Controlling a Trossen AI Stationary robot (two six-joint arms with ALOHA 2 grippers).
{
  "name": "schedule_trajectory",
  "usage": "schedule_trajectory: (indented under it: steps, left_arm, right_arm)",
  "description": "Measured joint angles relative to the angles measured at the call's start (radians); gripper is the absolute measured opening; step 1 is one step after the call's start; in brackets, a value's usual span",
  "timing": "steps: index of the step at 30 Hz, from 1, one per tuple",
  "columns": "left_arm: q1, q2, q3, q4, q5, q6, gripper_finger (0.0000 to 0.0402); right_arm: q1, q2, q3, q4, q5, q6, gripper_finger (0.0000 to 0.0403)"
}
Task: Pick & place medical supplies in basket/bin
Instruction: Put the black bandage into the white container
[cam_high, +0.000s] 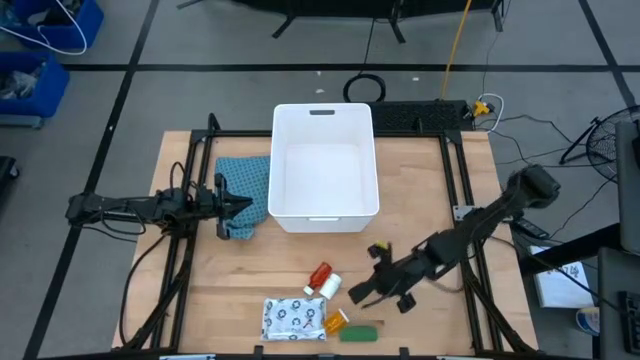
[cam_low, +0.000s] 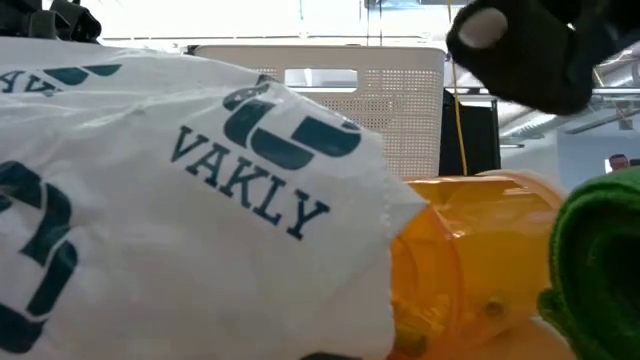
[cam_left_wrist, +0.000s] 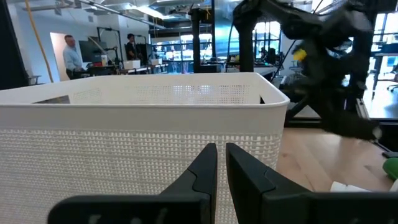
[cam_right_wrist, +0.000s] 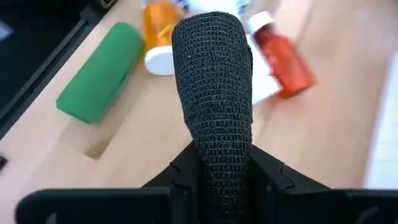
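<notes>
1. Your right gripper clamps the black bandage roll between its fingers, above the table near the red vial.
2. Your left gripper, fingers nearly closed and empty, waits beside the white bin.

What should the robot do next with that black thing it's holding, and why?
Probably carry it over to the white tub. The right gripper is already shut on the black roll, above the table near the other supplies, and the tub looks empty.

Bare table lies open between the right tool and the tub.
</notes>
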Motion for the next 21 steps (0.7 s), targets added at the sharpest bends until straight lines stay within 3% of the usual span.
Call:
schedule_trajectory:
  steps: [8,14,21]
  left_arm:
    - [0.000,0.000,0.000,-0.007,0.000,0.007,0.0037]
    - [0.000,0.000,0.000,-0.010,0.000,0.014,0.0037]
    - [0.000,0.000,0.000,-0.009,-0.001,0.002,0.0037]
  right_arm:
    - [-0.131,-0.429,-0.384,0.459,-0.077,-0.031,0.0059]
    - [-0.161,-0.680,-0.490,0.479,-0.053,-0.068,0.0065]
    - [-0.184,-0.862,-0.574,0.489,0.028,-0.109,0.0060]
